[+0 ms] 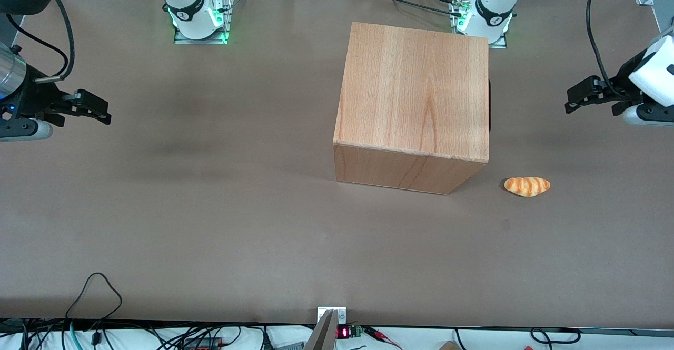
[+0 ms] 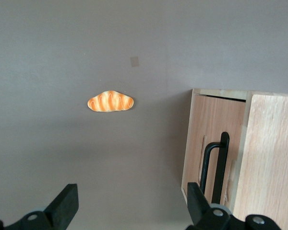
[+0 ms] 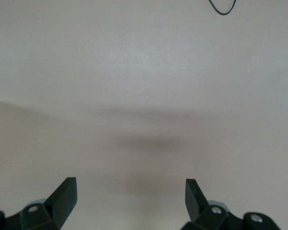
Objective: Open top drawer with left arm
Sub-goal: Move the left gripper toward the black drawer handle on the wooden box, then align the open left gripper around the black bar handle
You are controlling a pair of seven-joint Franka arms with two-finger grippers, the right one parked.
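Status, as I read it: drawer [image 2: 210, 143] shut in the cabinet [image 1: 416, 97], its front facing the working arm's end. My hand [image 1: 587, 96] hovers spread wide, well apart from the handle [image 2: 216, 165] (bread [image 1: 527, 186] nearby on the surface [image 1: 210, 223]). Reach, grasp, pull: all remain.

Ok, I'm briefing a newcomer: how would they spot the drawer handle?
Find the wooden cabinet mid-table. Its front faces the working arm's open gripper, hovering apart from it. The handle is the slim black bar on that pale front, the only dark part.
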